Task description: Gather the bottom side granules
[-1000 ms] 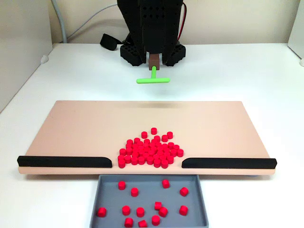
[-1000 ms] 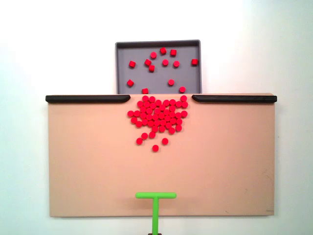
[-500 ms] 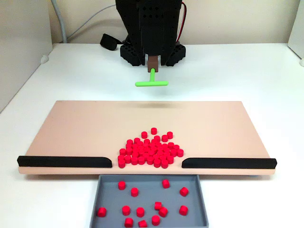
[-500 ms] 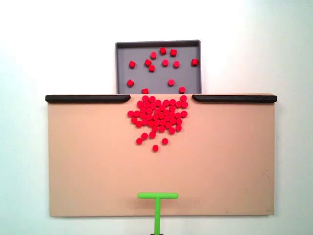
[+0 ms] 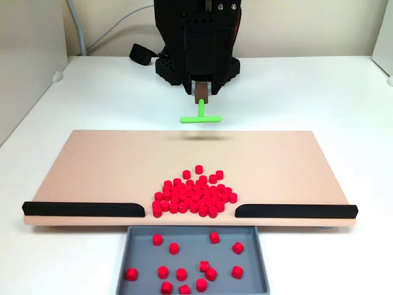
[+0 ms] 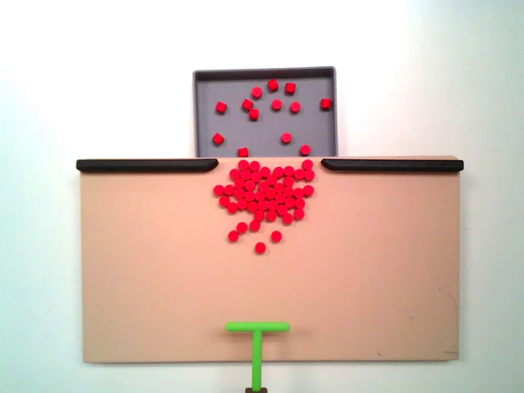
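A white bench (image 5: 319,92) carries a tan board (image 6: 147,270) and a grey tray (image 6: 205,115) beyond it. The tool (image 5: 201,98) clenches a green T-stick (image 6: 257,340) over the board's near edge. The granules (image 6: 266,196) cluster well ahead of the tool, by the gap between two black rails (image 6: 147,164), some in the tray.

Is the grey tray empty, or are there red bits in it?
Not empty. The shallow grey tray holds about a dozen small red pellets, scattered apart, in both fixed views. Most of its floor is bare.
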{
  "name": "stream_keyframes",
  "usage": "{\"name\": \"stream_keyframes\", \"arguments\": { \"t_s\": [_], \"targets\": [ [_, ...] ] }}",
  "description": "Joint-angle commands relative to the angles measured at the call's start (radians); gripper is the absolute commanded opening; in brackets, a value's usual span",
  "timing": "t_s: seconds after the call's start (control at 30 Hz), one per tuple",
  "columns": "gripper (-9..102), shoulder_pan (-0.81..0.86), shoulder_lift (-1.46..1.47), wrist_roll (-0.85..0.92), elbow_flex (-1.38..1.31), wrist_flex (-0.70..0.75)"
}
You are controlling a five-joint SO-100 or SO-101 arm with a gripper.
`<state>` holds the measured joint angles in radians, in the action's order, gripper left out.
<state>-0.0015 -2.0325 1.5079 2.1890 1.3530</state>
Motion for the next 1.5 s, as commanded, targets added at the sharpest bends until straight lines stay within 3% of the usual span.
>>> {"name": "stream_keyframes", "arguments": {
  "t_s": [0.0, 1.47],
  "targets": [
    [0, 0.009, -0.018, 0.017, -0.005, -0.002],
    [0, 0.006, 0.199, 0.002, -0.005, -0.258]
  ]
}}
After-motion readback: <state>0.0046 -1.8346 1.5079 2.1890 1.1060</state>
